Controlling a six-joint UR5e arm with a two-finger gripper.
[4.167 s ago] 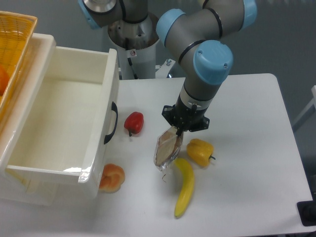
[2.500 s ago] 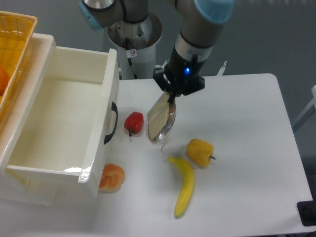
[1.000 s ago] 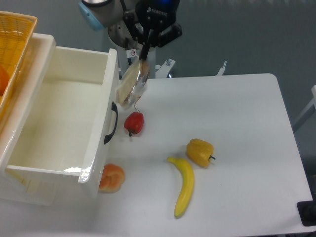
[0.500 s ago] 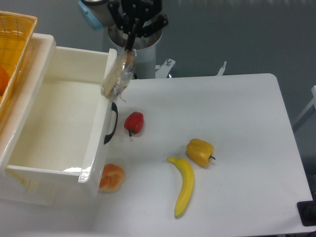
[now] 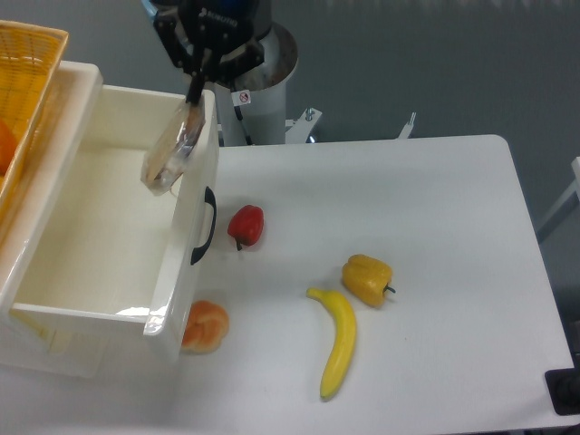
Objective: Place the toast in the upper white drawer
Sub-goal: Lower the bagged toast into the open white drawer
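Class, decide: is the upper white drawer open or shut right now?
Open. The upper white drawer is pulled out, its bare white inside showing, and the toast hangs from the gripper over it.

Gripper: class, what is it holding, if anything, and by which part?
The gripper holds the bagged toast by its top edge; the slice hangs down over the upper white drawer.

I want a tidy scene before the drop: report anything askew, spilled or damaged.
Nothing looks spilled or damaged. The bagged toast hangs tilted from the gripper over the front wall of the open upper white drawer. The bun lies against the drawer's front corner.
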